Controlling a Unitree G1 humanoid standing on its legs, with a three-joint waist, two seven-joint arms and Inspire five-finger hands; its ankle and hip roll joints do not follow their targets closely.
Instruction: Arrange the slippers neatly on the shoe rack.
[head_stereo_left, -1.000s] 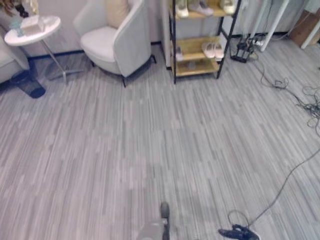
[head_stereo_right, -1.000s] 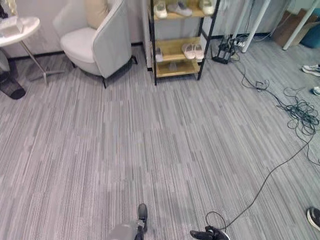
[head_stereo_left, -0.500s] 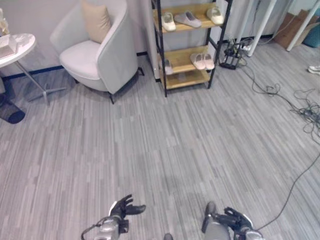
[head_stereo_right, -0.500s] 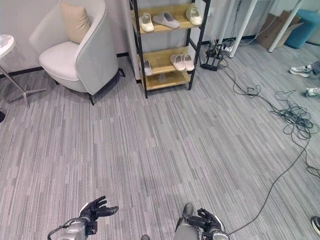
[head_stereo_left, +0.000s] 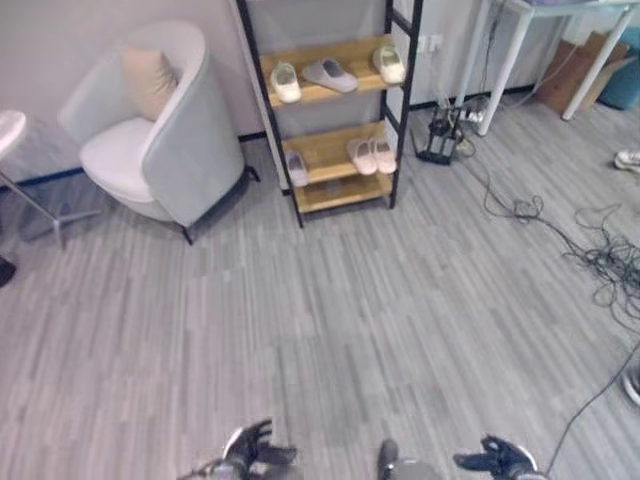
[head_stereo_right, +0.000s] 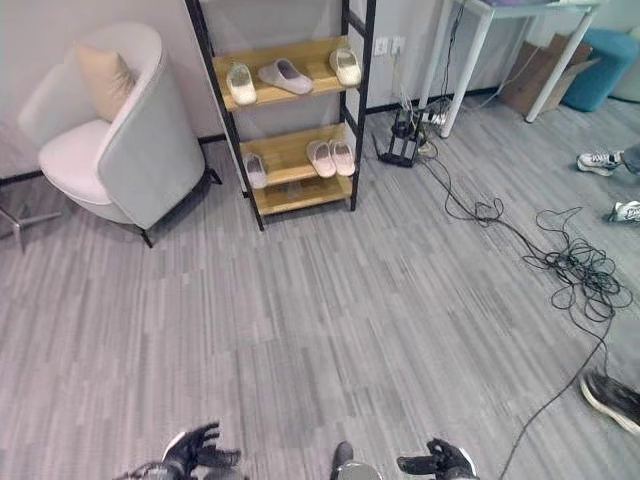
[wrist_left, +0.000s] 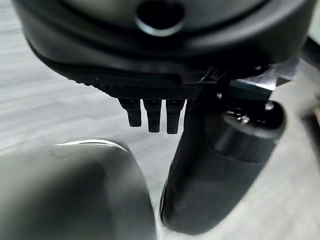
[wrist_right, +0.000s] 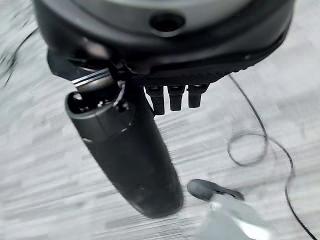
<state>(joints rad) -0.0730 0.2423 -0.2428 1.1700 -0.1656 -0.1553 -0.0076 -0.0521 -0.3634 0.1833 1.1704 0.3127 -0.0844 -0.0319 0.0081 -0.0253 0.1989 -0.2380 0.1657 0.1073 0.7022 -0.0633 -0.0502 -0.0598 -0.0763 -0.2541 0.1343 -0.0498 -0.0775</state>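
Observation:
The shoe rack (head_stereo_left: 396, 110) has a black frame and wooden shelves and stands against the far wall. Its upper shelf holds a white shoe (head_stereo_left: 286, 82), a grey slipper (head_stereo_left: 330, 73) and another white shoe (head_stereo_left: 391, 63). On the lower shelf a pair of pink slippers (head_stereo_left: 370, 155) lies beside a single pale slipper (head_stereo_left: 297, 167). My left hand (head_stereo_left: 250, 450) and right hand (head_stereo_left: 497, 458) hang low over the carpet, far from the rack. Both are open with nothing in them; the wrist views show a left thumb (wrist_left: 210, 170) and a right thumb (wrist_right: 130, 150) standing free above the floor.
A white armchair (head_stereo_left: 160, 150) with a beige cushion stands left of the rack. Loose cables (head_stereo_right: 570, 265) sprawl over the floor on the right, near white table legs (head_stereo_right: 465, 65) and a power strip (head_stereo_left: 440, 135). A person's shoes (head_stereo_right: 600, 160) and a dark shoe (head_stereo_right: 615, 398) lie at the right edge.
The camera has moved, so the rack and armchair sit lower and further left. Both hands show lower in the frame, and the right hand has swung further right.

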